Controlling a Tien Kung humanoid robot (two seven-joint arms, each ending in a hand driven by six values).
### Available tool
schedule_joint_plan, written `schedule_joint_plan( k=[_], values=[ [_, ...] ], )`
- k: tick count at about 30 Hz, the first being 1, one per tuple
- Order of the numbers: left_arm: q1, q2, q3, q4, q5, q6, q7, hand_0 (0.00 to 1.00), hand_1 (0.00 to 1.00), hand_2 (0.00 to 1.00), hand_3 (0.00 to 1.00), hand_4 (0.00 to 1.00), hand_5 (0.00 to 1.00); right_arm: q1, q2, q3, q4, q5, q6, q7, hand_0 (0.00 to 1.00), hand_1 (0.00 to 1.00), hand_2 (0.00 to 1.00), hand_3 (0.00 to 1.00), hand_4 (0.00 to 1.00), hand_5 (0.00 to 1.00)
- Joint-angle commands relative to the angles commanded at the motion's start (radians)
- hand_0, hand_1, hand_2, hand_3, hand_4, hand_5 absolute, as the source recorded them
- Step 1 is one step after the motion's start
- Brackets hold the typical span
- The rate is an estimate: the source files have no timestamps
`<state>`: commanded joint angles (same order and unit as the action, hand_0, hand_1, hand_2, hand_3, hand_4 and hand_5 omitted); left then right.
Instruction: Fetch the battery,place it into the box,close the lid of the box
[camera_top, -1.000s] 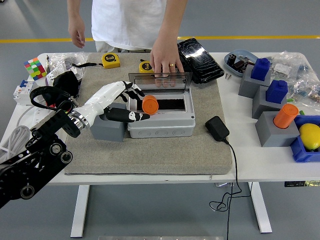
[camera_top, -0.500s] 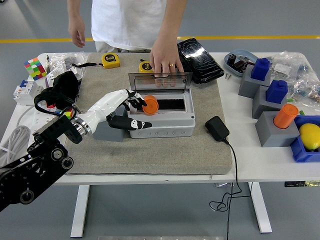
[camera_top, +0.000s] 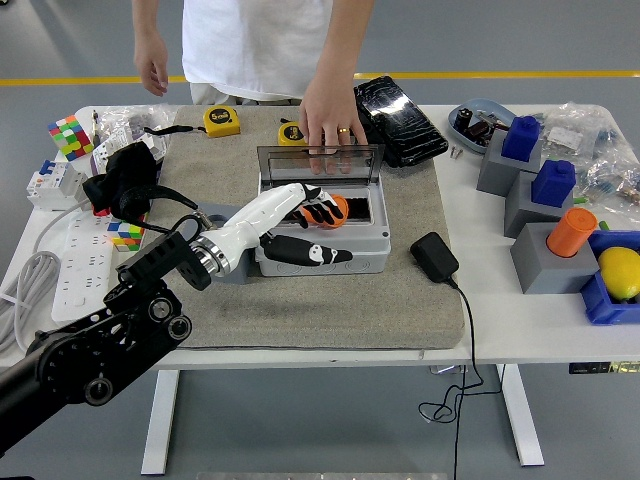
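A robot's left hand lowers an orange cylindrical battery into an open grey plastic box on a white table.

The white-and-black fingers are curled around the battery, which sits over the box's dark opening, partly hidden by them. The thumb lies along the box's front edge. The clear hinged lid stands upright at the back, and a person's hand at the far side has its fingertips behind the lid. The box sits on a grey felt mat, with a black power adapter near its right side.
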<state>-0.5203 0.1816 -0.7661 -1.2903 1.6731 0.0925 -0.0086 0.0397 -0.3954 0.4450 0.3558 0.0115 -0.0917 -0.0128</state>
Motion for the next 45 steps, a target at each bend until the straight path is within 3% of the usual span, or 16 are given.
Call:
schedule_joint_plan(
  k=[6, 9, 16, 20, 21, 26, 27, 36, 40, 45],
  values=[
    [-0.025, -0.082, 0.017, 0.037, -0.017, 0.007, -0.012, 0.411, 0.574, 0.574, 0.592, 0.998, 0.511, 0.002, 0.001, -0.006, 0.001, 0.0, 0.0, 0.0, 0.567, 0.603, 0.594, 0.549, 0.943, 0.477],
    [-0.025, -0.103, 0.01, 0.027, -0.012, 0.003, -0.008, 0.409, 0.576, 0.575, 0.592, 0.998, 0.506, 0.003, 0.002, 0.002, 0.004, -0.007, -0.001, 0.001, 0.566, 0.604, 0.595, 0.551, 0.943, 0.476],
    [-0.05, -0.075, -0.045, -0.034, -0.007, 0.017, -0.015, 0.403, 0.577, 0.574, 0.592, 0.998, 0.506, -0.003, 0.002, 0.012, 0.007, -0.015, -0.002, 0.001, 0.567, 0.604, 0.595, 0.55, 0.944, 0.475],
    [-0.078, -0.073, -0.086, -0.019, 0.017, 0.027, -0.021, 0.403, 0.577, 0.574, 0.592, 0.998, 0.506, -0.005, 0.004, 0.009, 0.005, -0.011, -0.001, 0.001, 0.567, 0.604, 0.595, 0.55, 0.944, 0.475],
    [-0.086, -0.074, -0.093, -0.009, 0.026, 0.028, -0.02, 0.706, 0.72, 0.7, 0.714, 0.998, 0.515, -0.005, 0.004, 0.009, 0.005, -0.011, -0.001, 0.001, 0.567, 0.604, 0.594, 0.552, 0.944, 0.475],
    [-0.134, -0.086, -0.113, 0.054, 0.07, 0.033, -0.019, 0.706, 0.72, 0.7, 0.714, 0.998, 0.515, -0.003, 0.004, 0.011, 0.006, -0.011, -0.001, 0.001, 0.567, 0.604, 0.594, 0.552, 0.944, 0.475],
    [-0.147, -0.091, -0.117, 0.071, 0.082, 0.032, -0.013, 0.849, 0.83, 0.81, 0.792, 0.998, 0.554, -0.003, 0.004, 0.01, 0.005, -0.01, -0.001, 0.001, 0.567, 0.604, 0.595, 0.551, 0.944, 0.476],
    [-0.238, -0.133, -0.097, 0.215, 0.144, 0.003, 0.03, 0.873, 0.855, 0.849, 0.831, 0.998, 0.595, 0.0, 0.005, 0.009, 0.007, -0.011, -0.001, 0.002, 0.567, 0.604, 0.594, 0.551, 0.944, 0.476],
    [-0.253, -0.131, -0.052, 0.247, 0.148, -0.013, 0.051, 0.854, 0.847, 0.832, 0.82, 0.998, 0.612, -0.001, 0.006, 0.01, 0.007, -0.01, -0.001, 0.002, 0.567, 0.604, 0.594, 0.551, 0.943, 0.477],
    [-0.254, -0.116, -0.017, 0.244, 0.145, -0.031, 0.073, 0.819, 0.819, 0.795, 0.793, 0.998, 0.608, -0.003, 0.005, 0.008, 0.006, -0.009, -0.001, 0.002, 0.567, 0.604, 0.594, 0.551, 0.943, 0.476]
  ],
)
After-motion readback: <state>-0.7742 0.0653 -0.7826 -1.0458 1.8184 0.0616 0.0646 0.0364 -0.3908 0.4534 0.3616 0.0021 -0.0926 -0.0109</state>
